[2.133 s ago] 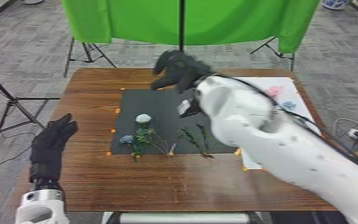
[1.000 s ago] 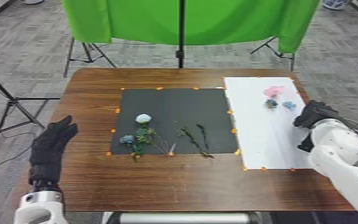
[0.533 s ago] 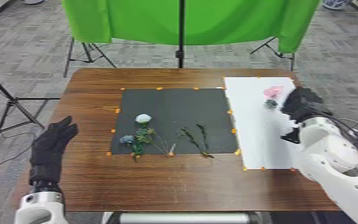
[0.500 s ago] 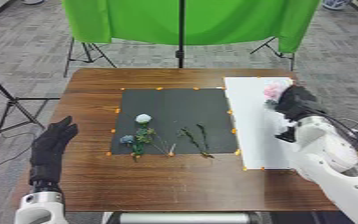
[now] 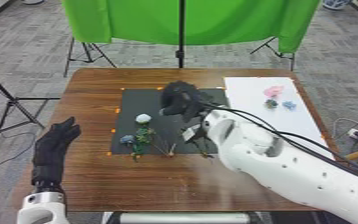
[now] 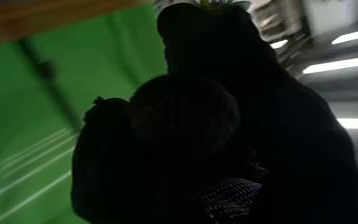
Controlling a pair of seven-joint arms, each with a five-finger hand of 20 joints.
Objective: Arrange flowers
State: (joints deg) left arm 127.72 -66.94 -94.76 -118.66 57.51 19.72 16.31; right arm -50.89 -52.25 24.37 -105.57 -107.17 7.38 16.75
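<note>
The right hand [image 5: 182, 100] is observed over the black mat [image 5: 171, 94], with its arm coming in from 4 o'clock. Whether it is apart, together or clamped on anything cannot be determined. In the right wrist view, pale petals [image 6: 213, 4] with a little yellow and green appear just past the dark glove; contact cannot be confirmed.

Taking the right hand as the clock's centre, a white flower [image 5: 143, 118] lies near it on the mat at 8 o'clock. A dusty-blue flower [image 5: 127, 139] lies farther off at 7 o'clock, beside green leaves [image 5: 143, 134]. A dark stem [image 5: 206, 154] lies at 6 o'clock, partly hidden by the arm. Well apart, on the white sheet [image 5: 251, 87], a pink flower [image 5: 273, 91], a dark green flower [image 5: 271, 103] and a light-blue flower [image 5: 289, 105] sit close together at about 3 o'clock.

The left hand [image 5: 53, 150] is at the 9 o'clock side of the brown table [image 5: 167, 185], fingers extended.

Surface: wood grain, with small orange markers [image 5: 118, 110] along the mat's border. Room: green curtain [image 5: 131, 22] at the table's 12 o'clock, black pole [image 5: 181, 50] in front, grey carpet [image 5: 20, 55] around.
</note>
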